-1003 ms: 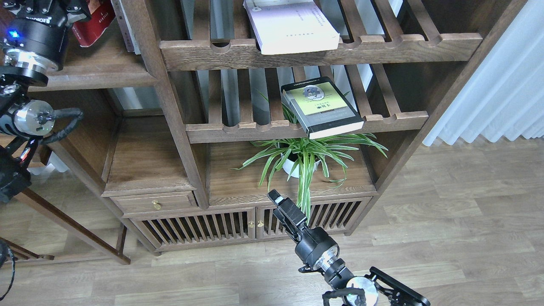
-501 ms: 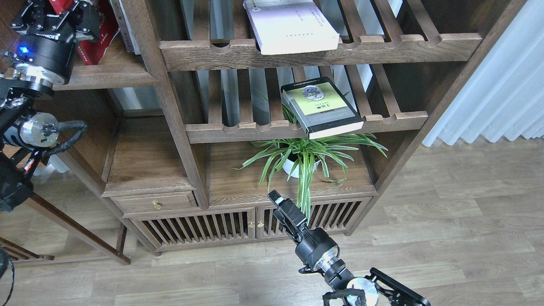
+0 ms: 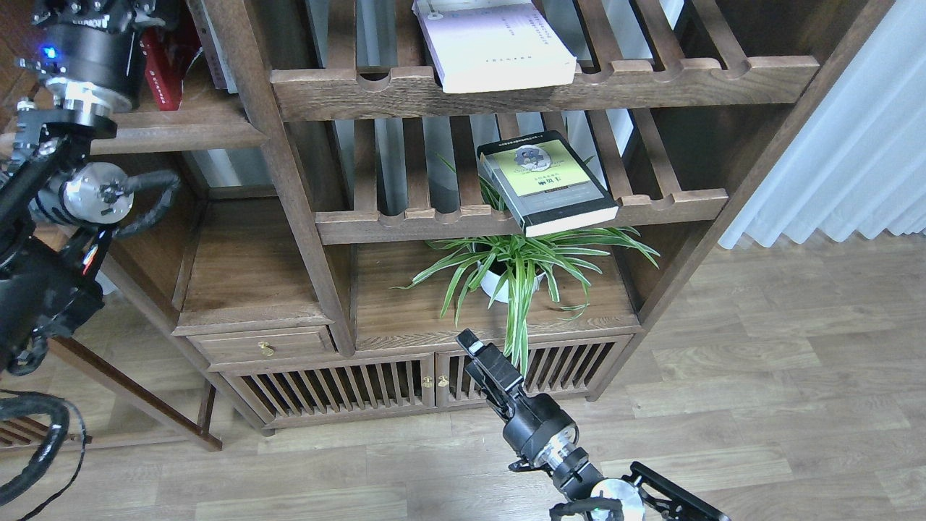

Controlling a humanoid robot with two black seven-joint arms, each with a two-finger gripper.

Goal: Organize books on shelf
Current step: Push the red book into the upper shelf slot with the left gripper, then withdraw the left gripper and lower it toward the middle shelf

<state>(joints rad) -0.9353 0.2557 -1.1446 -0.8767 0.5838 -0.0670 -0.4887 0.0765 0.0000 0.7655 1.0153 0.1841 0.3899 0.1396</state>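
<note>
At least four books show. My left hand (image 3: pixel 108 7), fingers cropped so its state is unreadable, sits against the upright red book (image 3: pixel 160 72) on the smooth flat shelf (image 3: pixel 188 126). The black book (image 3: pixel 550 181) and white-lilac book (image 3: pixel 495 47) lie on slatted racks (image 3: pixel 521 79). My right hand (image 3: pixel 474 346) appears pressed together.

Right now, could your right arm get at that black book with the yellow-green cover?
Probably yes. The right gripper hangs low before the cabinet doors; the black book overhangs the slatted rack's front rail, with only plant leaves between.

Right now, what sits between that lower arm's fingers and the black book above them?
In the head view, a potted spider plant sits between the right gripper and the black book; its leaves spread beneath the slatted rack holding the book.
</note>
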